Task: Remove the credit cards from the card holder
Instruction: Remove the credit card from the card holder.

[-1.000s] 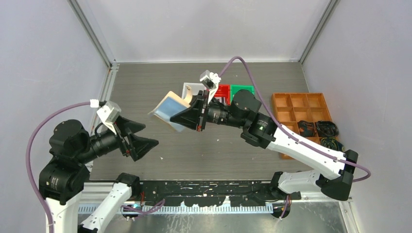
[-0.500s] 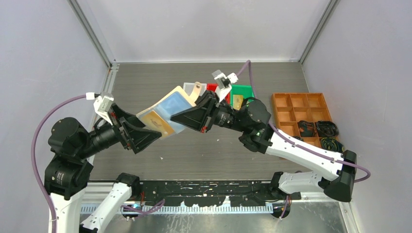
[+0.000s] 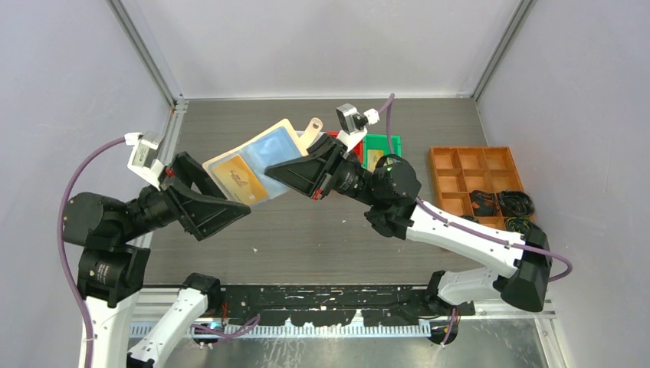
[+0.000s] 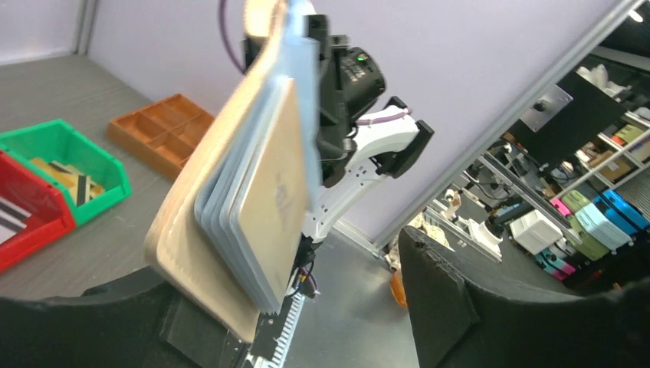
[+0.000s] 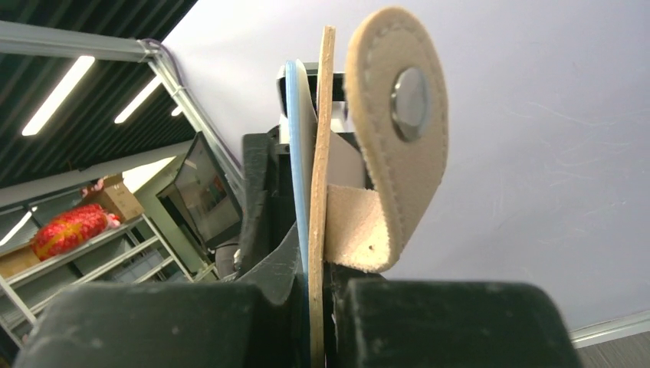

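My right gripper [image 3: 287, 175] is shut on the beige card holder [image 3: 268, 149] and holds it open in the air above the table. Its snap tab [image 5: 398, 115] sticks up past the black fingers [image 5: 460, 322]. A gold credit card [image 3: 239, 180] lies in the front clear sleeve, the face [image 4: 276, 176] seen close in the left wrist view. My left gripper [image 3: 224, 195] is open and straddles the holder's lower free end. The beige cover [image 4: 195, 253] sits by one finger [image 4: 77, 322], while a wide gap separates the sleeves from the other finger [image 4: 475, 307].
A red bin [image 3: 354, 146] and a green bin [image 3: 381, 149] stand behind the right gripper, with cards lying in them [image 4: 65, 176]. An orange compartment tray [image 3: 475, 172] holding black cables [image 3: 506, 205] stands at the right.
The right arm swung the card holder left and opened it out toward the left arm. The left gripper rose and came round the holder's lower end, its jaws narrowing a little.
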`<action>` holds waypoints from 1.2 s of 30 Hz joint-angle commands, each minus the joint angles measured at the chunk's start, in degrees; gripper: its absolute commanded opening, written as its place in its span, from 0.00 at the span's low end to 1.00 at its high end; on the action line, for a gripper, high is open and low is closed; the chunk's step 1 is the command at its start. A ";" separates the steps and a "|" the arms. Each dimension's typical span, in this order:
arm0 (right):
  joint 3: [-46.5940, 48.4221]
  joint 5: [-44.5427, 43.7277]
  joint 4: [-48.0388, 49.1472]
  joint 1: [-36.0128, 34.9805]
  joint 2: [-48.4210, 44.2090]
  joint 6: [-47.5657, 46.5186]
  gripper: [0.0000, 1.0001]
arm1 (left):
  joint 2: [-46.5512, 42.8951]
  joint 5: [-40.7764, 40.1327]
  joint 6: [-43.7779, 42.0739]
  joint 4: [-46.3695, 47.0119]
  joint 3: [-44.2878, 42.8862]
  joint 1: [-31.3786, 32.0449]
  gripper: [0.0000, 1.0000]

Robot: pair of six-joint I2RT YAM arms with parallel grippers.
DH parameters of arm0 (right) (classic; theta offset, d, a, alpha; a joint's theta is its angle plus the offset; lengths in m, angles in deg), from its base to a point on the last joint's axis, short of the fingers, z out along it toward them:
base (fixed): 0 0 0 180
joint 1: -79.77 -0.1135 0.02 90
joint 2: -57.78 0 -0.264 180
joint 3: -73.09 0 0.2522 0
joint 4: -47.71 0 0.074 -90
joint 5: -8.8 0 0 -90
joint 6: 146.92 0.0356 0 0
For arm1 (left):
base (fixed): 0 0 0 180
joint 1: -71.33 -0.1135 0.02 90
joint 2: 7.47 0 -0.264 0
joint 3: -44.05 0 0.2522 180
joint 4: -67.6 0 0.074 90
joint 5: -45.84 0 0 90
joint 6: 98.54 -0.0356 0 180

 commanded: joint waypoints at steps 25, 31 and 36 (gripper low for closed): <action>1.46 -24.06 -37.96 0.66 -16.59 -19.64 0.72 | 4.06 -8.14 -56.24 -44.53 -9.10 0.14 0.02; 12.79 -10.55 -57.62 0.87 -11.80 -36.17 0.99 | 11.96 -2.31 -76.84 -64.46 -15.92 0.13 0.02; 19.10 4.43 -66.33 0.84 -6.76 -47.86 0.99 | 13.20 0.79 -92.86 -74.61 -16.92 0.14 0.02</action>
